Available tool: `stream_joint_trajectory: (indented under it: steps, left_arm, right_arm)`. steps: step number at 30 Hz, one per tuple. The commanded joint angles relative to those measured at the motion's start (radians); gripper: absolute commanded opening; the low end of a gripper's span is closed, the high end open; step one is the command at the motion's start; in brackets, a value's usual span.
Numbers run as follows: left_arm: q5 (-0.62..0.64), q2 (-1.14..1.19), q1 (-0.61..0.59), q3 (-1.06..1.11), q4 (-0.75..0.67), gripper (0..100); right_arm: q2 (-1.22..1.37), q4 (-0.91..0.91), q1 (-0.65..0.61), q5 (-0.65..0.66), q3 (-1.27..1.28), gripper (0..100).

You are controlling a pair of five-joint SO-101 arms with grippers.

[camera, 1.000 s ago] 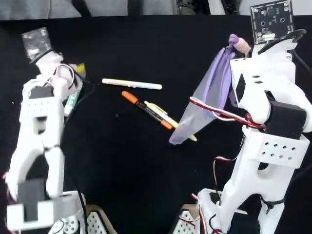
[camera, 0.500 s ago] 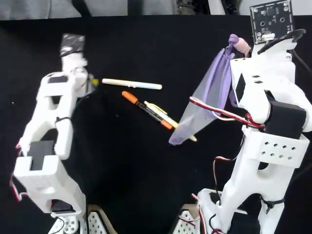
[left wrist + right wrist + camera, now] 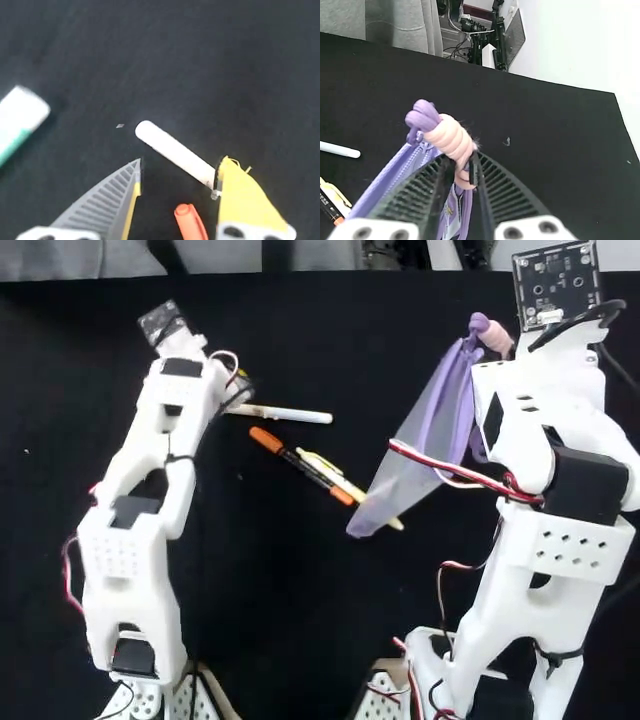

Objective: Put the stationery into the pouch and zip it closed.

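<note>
A white pen (image 3: 280, 414) lies at the back of the black table, with an orange marker (image 3: 300, 465) and a yellow highlighter (image 3: 335, 478) just in front of it. My left gripper (image 3: 180, 165) is open, its fingers on either side of the white pen (image 3: 172, 152) near one end; the orange marker's tip (image 3: 190, 222) lies close by. The purple pouch (image 3: 420, 450) hangs in the air, its lower corner touching the table beside the highlighter. My right gripper (image 3: 461, 165) is shut on the pouch's pink and purple pull loop (image 3: 451, 135).
A white and green pen (image 3: 17, 122) lies apart from the others on the left arm's side. The black cloth (image 3: 300, 620) covers the table. Cables and equipment stand beyond the table's far edge (image 3: 480, 40).
The left arm has swung from the table's left side toward the middle, bringing its gripper over the white pen's end. The right arm and the pouch have not moved.
</note>
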Motion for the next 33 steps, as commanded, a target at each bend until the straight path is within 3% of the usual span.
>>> stream_joint_trajectory:
  steps: [1,5,17,23,27,33]
  left_arm:
    - [0.155,0.11,0.03,-0.38,0.276,25]
    - [0.245,0.265,0.035,-0.647,0.407,25]
    - [0.39,0.718,0.022,-1.181,0.497,25]
    - [0.39,0.841,0.016,-1.299,0.497,24]
    - [0.387,0.875,0.007,-1.303,0.505,15]
    - [0.385,0.868,-0.015,-1.313,0.638,11]
  right_arm:
    - [-0.007,0.003,0.009,0.0,-0.007,1.1]
    - [-0.007,0.003,0.009,0.0,-0.001,1.1]
    - [-0.007,-0.003,0.009,0.0,0.031,1.1]
    - [-0.007,-0.003,0.009,0.0,0.031,1.1]
    - [-0.007,-0.003,0.009,0.0,0.031,1.1]
    - [-0.007,-0.003,0.011,0.0,0.027,1.1]
